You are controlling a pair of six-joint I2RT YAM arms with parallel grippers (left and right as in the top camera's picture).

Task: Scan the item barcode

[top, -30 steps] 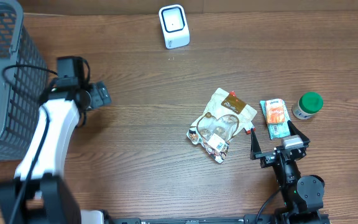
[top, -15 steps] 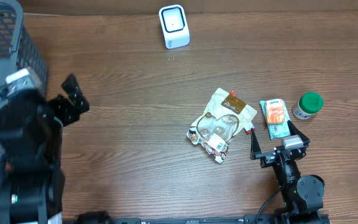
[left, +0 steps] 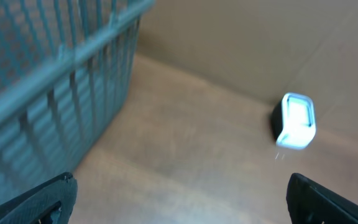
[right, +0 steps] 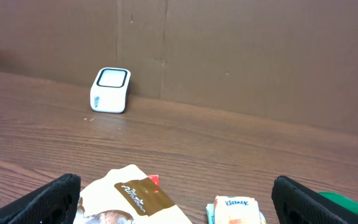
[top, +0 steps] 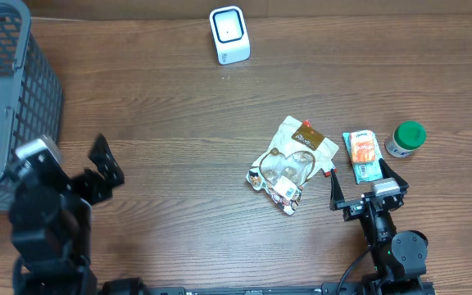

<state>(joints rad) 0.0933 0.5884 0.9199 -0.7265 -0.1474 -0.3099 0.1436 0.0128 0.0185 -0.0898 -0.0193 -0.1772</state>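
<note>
Sitting low at the near right edge of the table (top: 179, 123), the right arm points straight toward the far side. The right gripper (top: 363, 182) has its jaws spread wide with nothing between them, just short of a small orange and teal packet (top: 362, 154). A crumpled snack bag (top: 293, 160) lies just left of the packet, and a green-lidded jar (top: 406, 138) stands just right of it. The white scanner (top: 229, 34) stands well apart from all three, at the far edge. The left arm is folded at the near left corner beside a grey basket (top: 6, 98), its wrist angled toward the far right. The left gripper (left: 182, 202) is also spread wide and empty; its blurred wrist view takes in the basket wall and the scanner.
</note>
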